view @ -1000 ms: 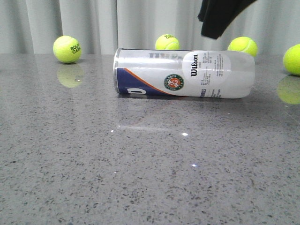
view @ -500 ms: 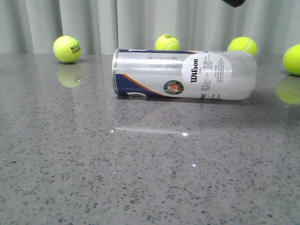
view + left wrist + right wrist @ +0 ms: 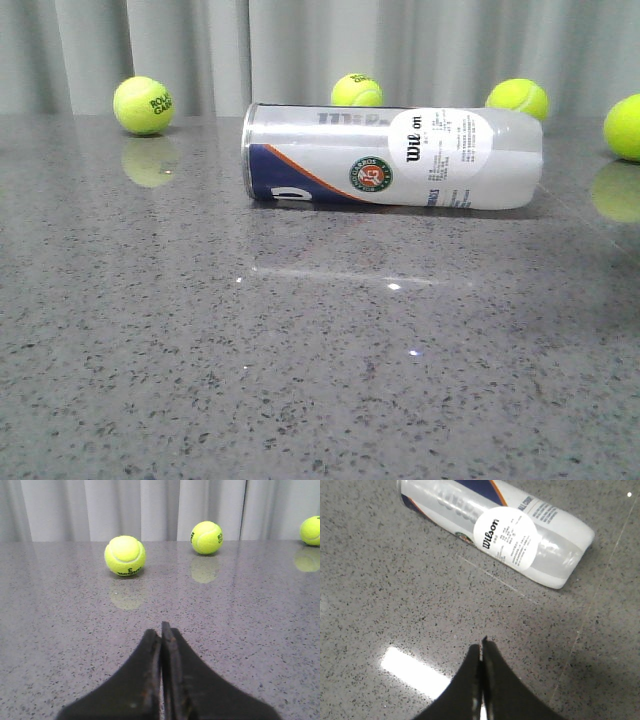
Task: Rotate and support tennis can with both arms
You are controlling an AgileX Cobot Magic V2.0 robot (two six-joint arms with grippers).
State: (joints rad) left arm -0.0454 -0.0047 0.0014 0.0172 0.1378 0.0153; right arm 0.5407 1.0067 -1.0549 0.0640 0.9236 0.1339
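The tennis can [image 3: 392, 157] lies on its side on the grey table, silver rim to the left, clear closed end to the right, the round green-red emblem facing me. It also shows in the right wrist view [image 3: 495, 527]. My right gripper [image 3: 481, 647] is shut and empty, held above the table, apart from the can. My left gripper [image 3: 161, 630] is shut and empty, low over the table; the can is out of its view. Neither gripper shows in the front view.
Yellow-green tennis balls lie behind the can at far left [image 3: 143, 104], middle [image 3: 357, 90], right [image 3: 518, 98] and at the right edge [image 3: 625, 126]. The left wrist view shows three balls, the nearest [image 3: 125, 555] ahead of the fingers. A grey curtain hangs behind.
The black right gripper that hung over the can's right end has risen out of the front view. The can rocked slightly and has settled back to its earlier roll.
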